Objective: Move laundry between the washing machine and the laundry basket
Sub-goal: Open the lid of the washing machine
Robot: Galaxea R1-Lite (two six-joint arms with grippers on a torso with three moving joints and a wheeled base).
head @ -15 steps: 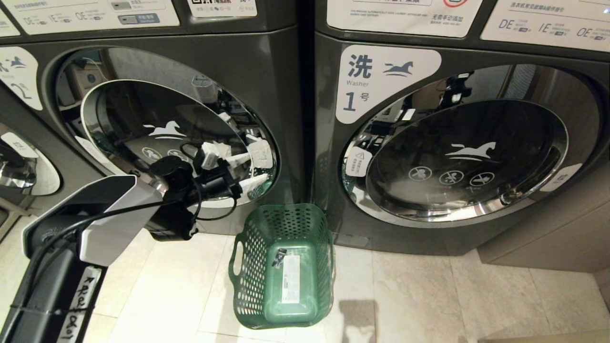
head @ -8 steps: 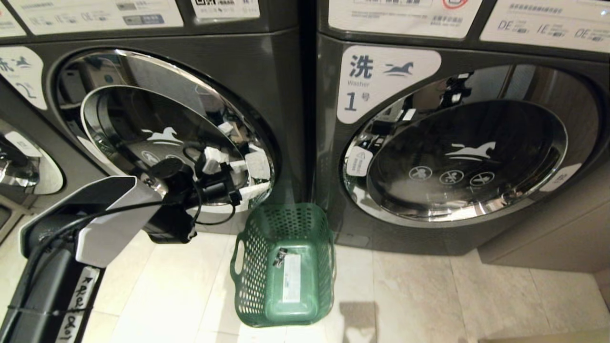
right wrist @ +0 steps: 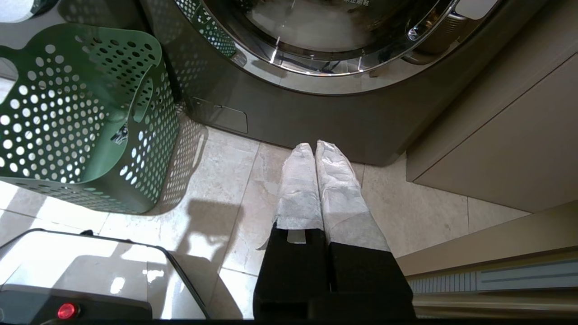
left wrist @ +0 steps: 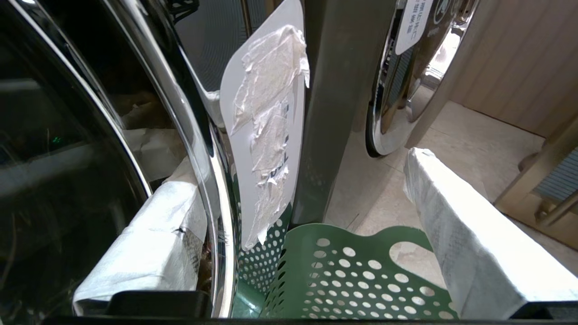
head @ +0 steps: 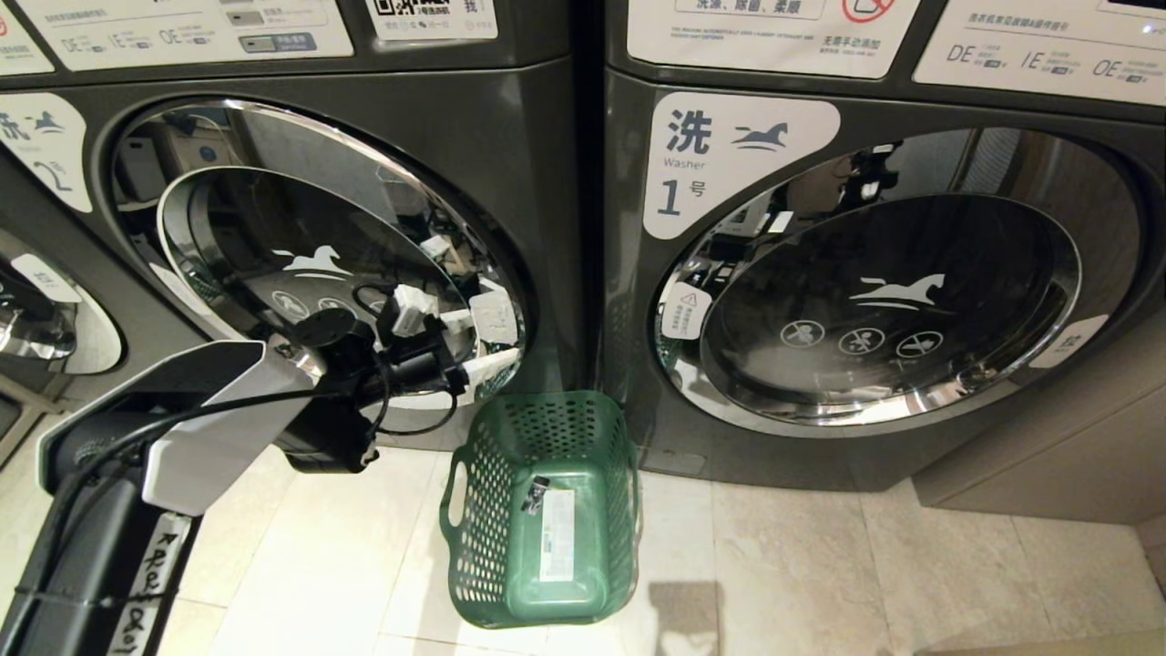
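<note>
The washing machine (head: pixel 528 137) marked "2" is the left one, and its round chrome-rimmed door (head: pixel 301 264) faces me. My left gripper (head: pixel 487 342) is open at the door's lower right edge. In the left wrist view (left wrist: pixel 298 171) the chrome rim (left wrist: pixel 216 234) runs between the two white-wrapped fingers (left wrist: pixel 474 253). The green laundry basket (head: pixel 547 510) stands on the floor just below that gripper, with a white sticker and a small black object on its base; it also shows in both wrist views (left wrist: pixel 361 280) (right wrist: pixel 81 113). The laundry is out of view. My right gripper (right wrist: pixel 314 146) hangs shut over the tiles, apart from everything.
The like machine marked "1" (head: pixel 874 292) stands to the right with its door closed. A beige cabinet side (head: pixel 1048 456) is beyond it. Another chrome door (head: pixel 36 319) shows at the far left. My own base (right wrist: pixel 90 271) sits on the near side of the basket.
The door of the machine marked "2" has turned a little, and its outer chrome rim now shows bright along the top. The left gripper stays at the door's edge.
</note>
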